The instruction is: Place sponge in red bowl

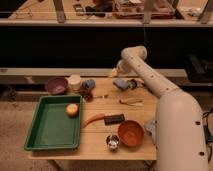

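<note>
Sponge (pixel 122 84) sits just below our gripper (pixel 119 76), which we see released and empty; red bowl (pixel 131 133) well apart, nearer camera.

Blue-grey sponge (pixel 121 83), orange-red bowl (pixel 131 133), green tray (pixel 50 127).

Matt wooden table (pixel 95 140), smooth plastic tray (pixel 50 132)

A wooden table (pixel 95 144) carries a green tray (pixel 31 146), purple bowl (pixel 56 85), sponge (pixel 121 84), carrot (pixel 93 119) and red bowl (pixel 131 133); the gripper (pixel 115 73) hangs over its far edge.
</note>
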You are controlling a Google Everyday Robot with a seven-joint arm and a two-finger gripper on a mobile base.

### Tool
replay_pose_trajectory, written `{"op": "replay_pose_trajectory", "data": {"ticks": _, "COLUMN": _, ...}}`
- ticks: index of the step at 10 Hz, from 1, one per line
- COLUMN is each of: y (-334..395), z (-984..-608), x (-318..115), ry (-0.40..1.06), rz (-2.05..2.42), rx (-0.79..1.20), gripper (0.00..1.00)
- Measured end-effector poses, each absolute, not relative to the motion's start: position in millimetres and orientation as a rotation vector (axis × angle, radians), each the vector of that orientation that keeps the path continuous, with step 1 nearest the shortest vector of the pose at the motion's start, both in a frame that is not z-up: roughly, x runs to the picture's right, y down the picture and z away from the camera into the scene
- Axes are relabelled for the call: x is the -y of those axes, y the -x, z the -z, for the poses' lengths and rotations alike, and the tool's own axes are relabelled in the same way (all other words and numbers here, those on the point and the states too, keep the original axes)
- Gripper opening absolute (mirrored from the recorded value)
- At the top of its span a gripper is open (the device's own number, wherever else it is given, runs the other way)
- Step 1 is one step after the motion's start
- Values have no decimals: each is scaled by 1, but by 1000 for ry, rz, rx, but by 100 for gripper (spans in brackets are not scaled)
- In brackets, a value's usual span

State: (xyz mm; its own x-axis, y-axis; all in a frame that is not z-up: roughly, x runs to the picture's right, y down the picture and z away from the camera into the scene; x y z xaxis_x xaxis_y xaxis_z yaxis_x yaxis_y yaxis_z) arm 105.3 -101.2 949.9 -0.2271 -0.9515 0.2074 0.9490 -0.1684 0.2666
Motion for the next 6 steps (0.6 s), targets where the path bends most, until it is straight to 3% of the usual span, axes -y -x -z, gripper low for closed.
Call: {"op": "replay_pose_trajectory", "data": {"ticks": 6, "y": -106, "z": -971, "x": 99, "ry": -24, "rz": 1765, "rx": 384, "gripper": 80}}
